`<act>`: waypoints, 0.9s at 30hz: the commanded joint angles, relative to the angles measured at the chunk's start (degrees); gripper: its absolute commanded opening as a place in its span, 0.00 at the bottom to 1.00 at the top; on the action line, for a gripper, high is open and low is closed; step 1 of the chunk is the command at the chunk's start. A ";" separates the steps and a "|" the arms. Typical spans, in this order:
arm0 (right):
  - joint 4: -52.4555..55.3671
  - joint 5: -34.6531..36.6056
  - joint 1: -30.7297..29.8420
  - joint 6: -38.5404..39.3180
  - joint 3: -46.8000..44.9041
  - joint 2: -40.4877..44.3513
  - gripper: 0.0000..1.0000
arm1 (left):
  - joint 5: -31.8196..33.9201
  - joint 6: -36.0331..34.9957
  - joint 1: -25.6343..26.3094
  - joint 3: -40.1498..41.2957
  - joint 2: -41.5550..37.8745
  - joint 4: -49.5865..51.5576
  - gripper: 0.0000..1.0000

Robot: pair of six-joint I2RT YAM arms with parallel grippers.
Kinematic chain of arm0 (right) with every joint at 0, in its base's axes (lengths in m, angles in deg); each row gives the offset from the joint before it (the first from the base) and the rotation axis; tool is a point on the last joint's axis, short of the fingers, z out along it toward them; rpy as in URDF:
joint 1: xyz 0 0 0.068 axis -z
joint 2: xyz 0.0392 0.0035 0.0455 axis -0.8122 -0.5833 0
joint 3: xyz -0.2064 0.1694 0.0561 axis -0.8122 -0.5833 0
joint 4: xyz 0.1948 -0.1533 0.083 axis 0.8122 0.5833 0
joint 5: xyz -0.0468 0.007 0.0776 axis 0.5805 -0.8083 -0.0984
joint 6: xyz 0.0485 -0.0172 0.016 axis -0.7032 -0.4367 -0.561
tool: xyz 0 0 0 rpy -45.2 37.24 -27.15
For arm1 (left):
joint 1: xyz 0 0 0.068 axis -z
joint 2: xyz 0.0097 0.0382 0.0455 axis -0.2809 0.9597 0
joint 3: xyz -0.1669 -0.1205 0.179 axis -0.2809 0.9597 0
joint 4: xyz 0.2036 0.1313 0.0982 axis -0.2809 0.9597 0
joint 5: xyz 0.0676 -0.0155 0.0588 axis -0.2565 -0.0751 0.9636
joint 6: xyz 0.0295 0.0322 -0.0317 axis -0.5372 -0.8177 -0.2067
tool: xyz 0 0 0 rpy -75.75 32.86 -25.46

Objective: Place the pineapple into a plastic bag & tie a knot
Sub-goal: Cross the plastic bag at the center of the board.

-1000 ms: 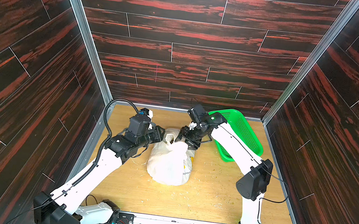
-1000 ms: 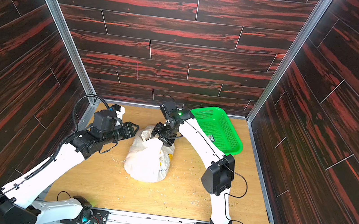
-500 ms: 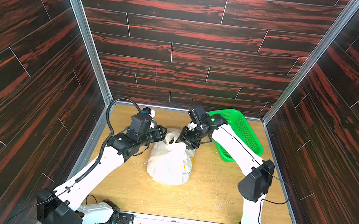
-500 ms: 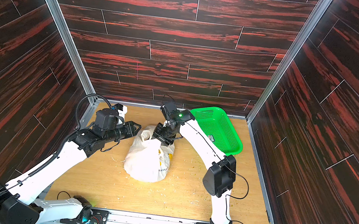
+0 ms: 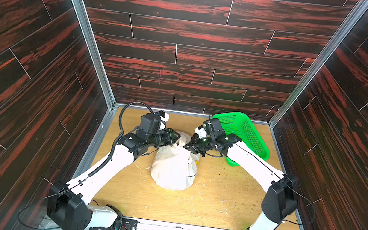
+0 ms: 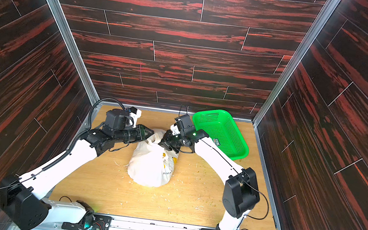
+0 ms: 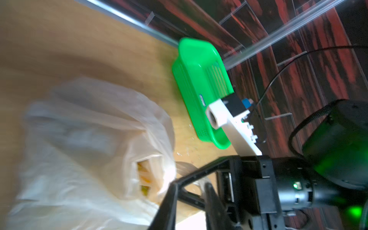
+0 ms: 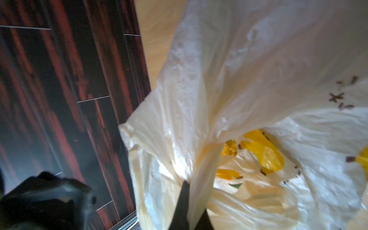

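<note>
The left gripper [image 5: 173, 138] sat against the top of the bag [image 5: 172, 169], which stood bulging on the table [image 5: 214, 204] between the arms; whether it pinched plastic could not be told. The right gripper [image 5: 190, 146] was clamped on a handle strap [image 8: 201, 179]. Tying well probably meant securing the other strap too, then crossing both taut above the mouth, clear of the green basket [image 5: 245, 133].

Green mesh basket [image 5: 248, 133] at far right of light wooden tabletop [image 5: 214, 204], close to back wall; small label [image 6: 217, 141] inside it. Pale flecks and crumbs [image 5: 223, 210] scattered over the wood. Dark red-streaked plank walls [image 5: 187, 48] on three sides, aluminium corner posts [image 5: 87, 35]
</note>
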 commanded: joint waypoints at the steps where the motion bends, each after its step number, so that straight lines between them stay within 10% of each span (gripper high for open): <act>1: -15.02 -3.77 0.61 -0.15 -4.47 2.53 0.00 | -6.14 -3.08 -0.37 -2.09 0.86 3.14 0.16; 7: -26.78 -7.07 1.11 1.34 -10.60 4.43 0.00 | -2.53 -7.51 -0.44 0.20 -0.54 10.09 0.01; 27: -51.59 -21.37 2.62 0.57 -19.21 2.67 0.00 | 0.68 -2.55 -0.34 11.38 -4.18 1.98 0.02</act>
